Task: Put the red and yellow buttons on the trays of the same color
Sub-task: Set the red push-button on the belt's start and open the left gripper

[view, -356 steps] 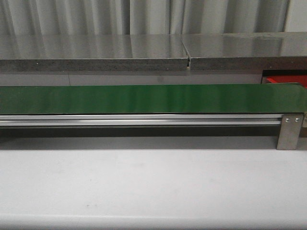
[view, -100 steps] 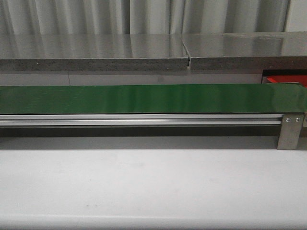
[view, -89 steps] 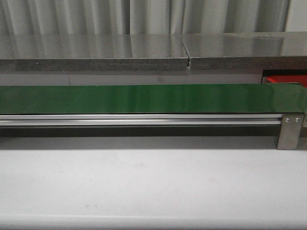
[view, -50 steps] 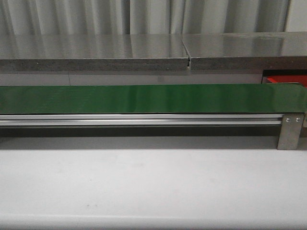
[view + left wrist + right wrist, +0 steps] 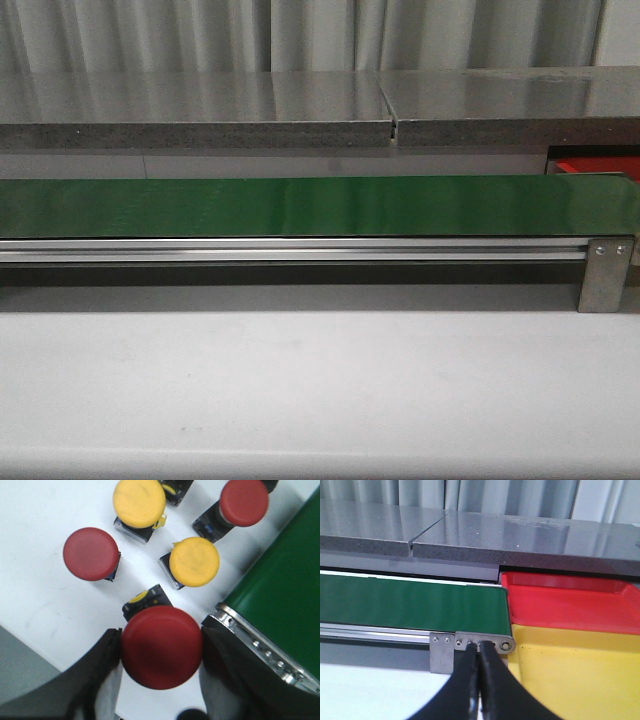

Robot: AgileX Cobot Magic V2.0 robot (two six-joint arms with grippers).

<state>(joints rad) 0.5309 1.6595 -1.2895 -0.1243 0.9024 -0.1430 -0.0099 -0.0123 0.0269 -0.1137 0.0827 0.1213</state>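
- Left wrist view: left gripper (image 5: 161, 652) straddles a red button (image 5: 161, 646) at lower centre of frame, one finger on each side of the cap. Fingers look to be touching or nearly touching the cap rim, but I can't tell a firm pinch from a close bracket.
- Same view, other buttons stand on the white table (image 5: 35, 595): a second red one (image 5: 91, 553) at left, a third red one (image 5: 244, 501) at top right, a yellow one (image 5: 139, 502) at top centre, another yellow one (image 5: 194, 561) mid-frame, just beyond the one being grasped.
- Conveyor belt (image 5: 280, 600) end sits at right of frame, close beside the right-hand finger.
- Right wrist view: right gripper (image 5: 479, 680) has fingers pressed together, holding nothing. Red tray (image 5: 570, 602) and yellow tray (image 5: 570, 675) sit past the belt end, right half of frame, red behind yellow.
- Risks, as I judge them: grip is on the round cap only, so it could slip or tilt on lift; the finger could snag the belt's metal frame; the nearby yellow button could get nudged.
- Hidden: fingertips are under the cap, contact point not visible. Top buttons are cropped.
- Front view shows only belt and table; no arms, buttons or full trays.
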